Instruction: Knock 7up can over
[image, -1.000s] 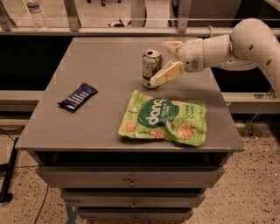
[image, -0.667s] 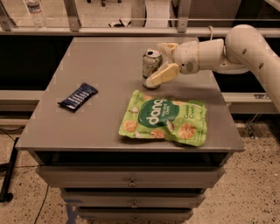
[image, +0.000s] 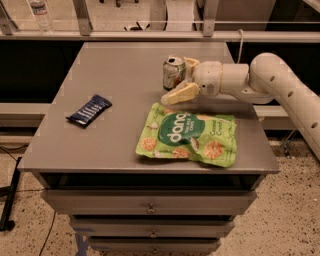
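The 7up can stands upright on the grey table, right of the middle and toward the back. It has a white-and-green label and a silver top. My gripper reaches in from the right on a white arm. Its fingers are spread open. The near finger lies just in front of the can's base. The far finger is behind the can's right side. The can sits between them, at the fingertips.
A flat green snack bag lies on the table in front of the gripper. A dark blue wrapped bar lies at the left. A railing runs behind the table, and drawers sit below its front edge.
My gripper has slid a little to the left, so its near finger now reaches further past the can's base. The can stays upright in the same spot.
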